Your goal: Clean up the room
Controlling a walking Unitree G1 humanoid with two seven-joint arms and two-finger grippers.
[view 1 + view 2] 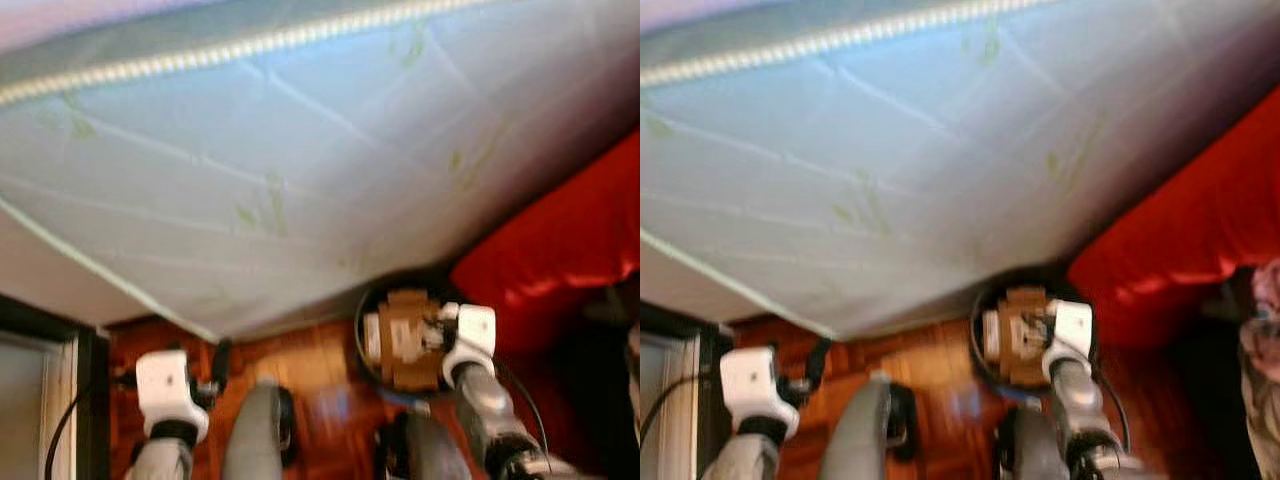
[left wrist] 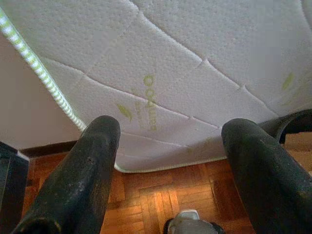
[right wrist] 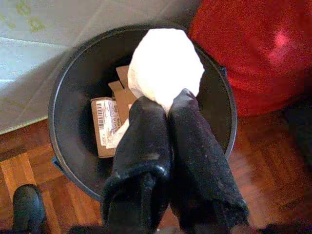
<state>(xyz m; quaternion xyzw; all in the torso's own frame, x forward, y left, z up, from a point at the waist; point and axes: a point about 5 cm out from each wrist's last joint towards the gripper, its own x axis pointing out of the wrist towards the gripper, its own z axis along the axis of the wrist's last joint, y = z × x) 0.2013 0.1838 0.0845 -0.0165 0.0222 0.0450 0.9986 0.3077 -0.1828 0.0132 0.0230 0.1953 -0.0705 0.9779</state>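
Note:
A black round bin (image 3: 63,87) stands on the parquet floor beside the mattress, with brown cardboard pieces (image 3: 103,126) inside it. My right gripper (image 3: 168,105) hangs right above the bin's opening, shut on a crumpled white paper ball (image 3: 165,66). From the head, the bin (image 1: 360,310) sits just under the mattress edge, with my right wrist (image 1: 470,335) over its right side. My left gripper (image 2: 170,126) is open and holds nothing, low at the left near the mattress corner.
A pale quilted mattress (image 1: 300,150) leans across most of the view. A red soft cushion (image 1: 560,240) lies right of the bin. A dark furniture frame (image 1: 90,400) stands at the far left. Parquet floor (image 1: 310,365) shows between my legs.

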